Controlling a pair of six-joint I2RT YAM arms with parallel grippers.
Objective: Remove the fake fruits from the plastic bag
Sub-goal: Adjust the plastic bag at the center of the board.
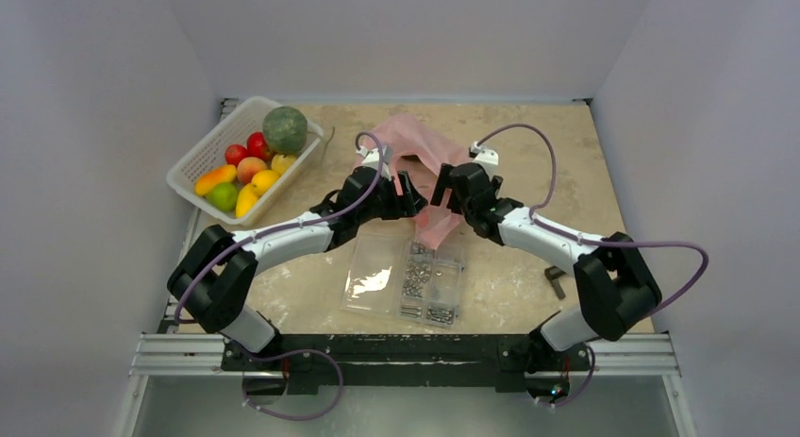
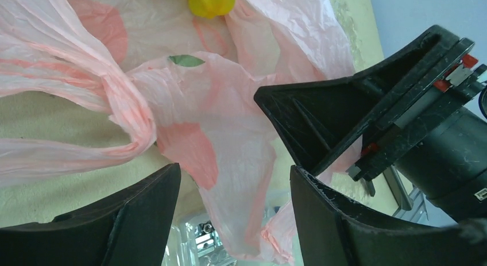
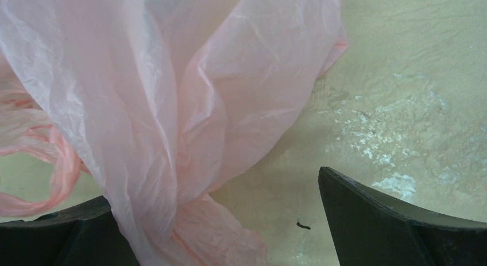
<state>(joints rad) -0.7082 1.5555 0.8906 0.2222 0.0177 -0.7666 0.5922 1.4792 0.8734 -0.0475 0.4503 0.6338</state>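
The pink plastic bag [image 1: 408, 146] lies crumpled mid-table, and both grippers meet at its near edge. My left gripper [image 1: 416, 199] is open; a loose fold of the bag [image 2: 230, 134] hangs between its fingers, unpinched. My right gripper [image 1: 441, 193] is open too, with bag film [image 3: 149, 105] draped over its left finger [image 3: 69, 237]. A yellow fake fruit [image 2: 209, 2] shows at the far part of the bag; whether it is inside I cannot tell. The grey-green melon [image 1: 284, 128] and several small red, yellow and orange fruits [image 1: 247, 173] lie in the white basket [image 1: 189, 168].
A clear plastic case of metal screws [image 1: 432, 281] with an open clear lid [image 1: 370, 272] lies just near of the grippers. A small dark object [image 1: 556, 281] rests by the right arm. The basket stands at the table's far left. Grey walls close in three sides.
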